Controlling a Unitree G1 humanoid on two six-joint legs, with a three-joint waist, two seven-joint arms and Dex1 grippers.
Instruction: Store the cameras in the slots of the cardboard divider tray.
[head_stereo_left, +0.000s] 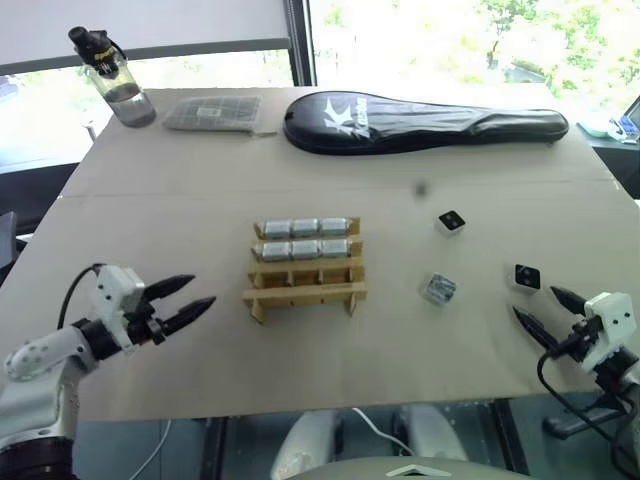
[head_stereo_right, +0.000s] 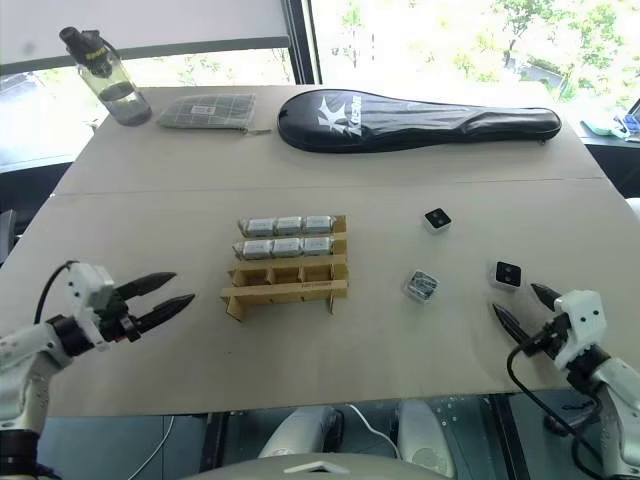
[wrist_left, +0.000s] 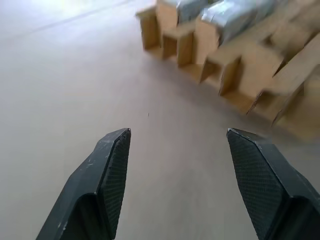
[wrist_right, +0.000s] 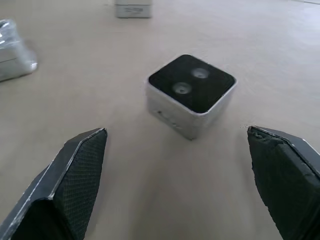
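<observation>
The left gripper (head_stereo_left: 193, 294) hovers low over the bare table (head_stereo_left: 150, 200) at the near left. Its forearm reaches in from the near-left corner, and its two black fingers point across toward the middle, spread apart with nothing between them. In the left wrist view its fingertips (wrist_left: 117, 145) frame empty tabletop, with the rack's near corner ahead.

The cardboard divider tray (head_stereo_left: 304, 282) stands in the middle of the table, well apart from both grippers. Its two far rows hold six silver-grey cameras (head_stereo_left: 305, 226), three to a row, side by side. The near row of slots looks empty, though the slats hide their floors.

To the right of the tray lie three loose cameras. The farthest (head_stereo_left: 451, 222) shows a black face upward. Nearer sits a silver one (head_stereo_left: 439, 289), lying on its side as far as can be told. Furthest right is another black-faced camera (head_stereo_left: 527, 277).

The right gripper (head_stereo_left: 542, 308) sits at the near right edge. Its arm comes up from the near-right corner, and its fingers aim forward and slightly inward, held wide apart and empty. In the right wrist view the black-faced camera sits just ahead of the open fingers (wrist_right: 82, 165), not touching them, two small lenses showing on its top.
</observation>
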